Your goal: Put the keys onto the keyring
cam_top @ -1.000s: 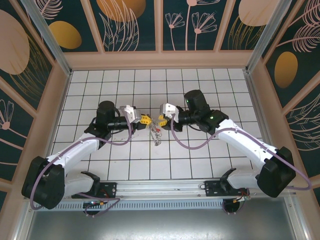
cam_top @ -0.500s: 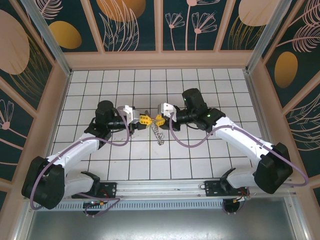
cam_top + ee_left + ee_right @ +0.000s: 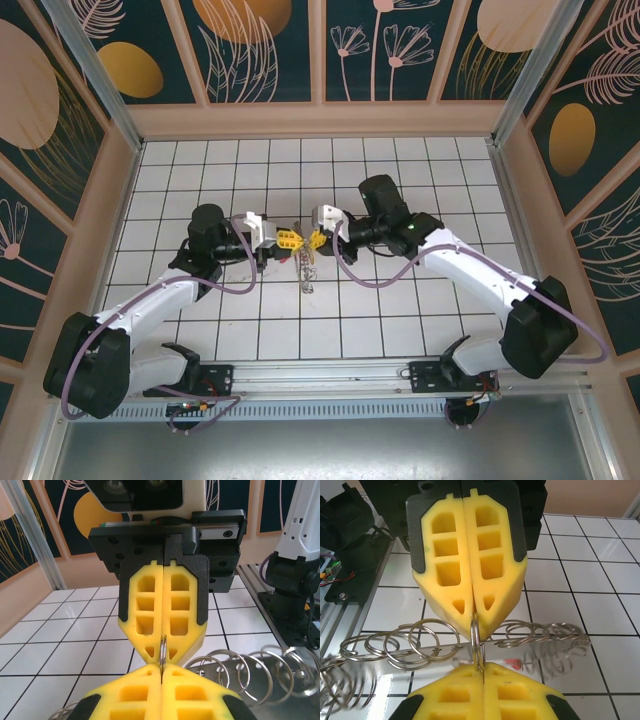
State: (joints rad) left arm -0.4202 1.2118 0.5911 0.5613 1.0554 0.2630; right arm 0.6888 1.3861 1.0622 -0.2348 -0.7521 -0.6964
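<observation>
My left gripper [image 3: 291, 240] and right gripper [image 3: 314, 240] meet tip to tip above the middle of the tiled floor. Both are shut on the keyring [image 3: 305, 265], each from its own side. In the left wrist view the keyring [image 3: 162, 650] is a thin silvery ring seen edge-on. It is pinched in my left gripper [image 3: 161, 668] and runs up into the right gripper [image 3: 163, 652] facing it. In the right wrist view the keyring [image 3: 476, 637] spans from my right gripper [image 3: 483, 666] to the left gripper [image 3: 472, 620]. Several small silvery rings [image 3: 415, 642] and a red tag [image 3: 514, 664] hang behind. The keys are out of view.
White tiled floor [image 3: 400, 320] lies under both arms, with wooden walls [image 3: 320, 120] around it. A metal rail [image 3: 320, 375] carries the arm bases at the near edge. The dangling rings [image 3: 260, 672] hang well above the tiles.
The right gripper has moved left to meet the left gripper and has shut on the ring. The hanging pieces have swung slightly left.
</observation>
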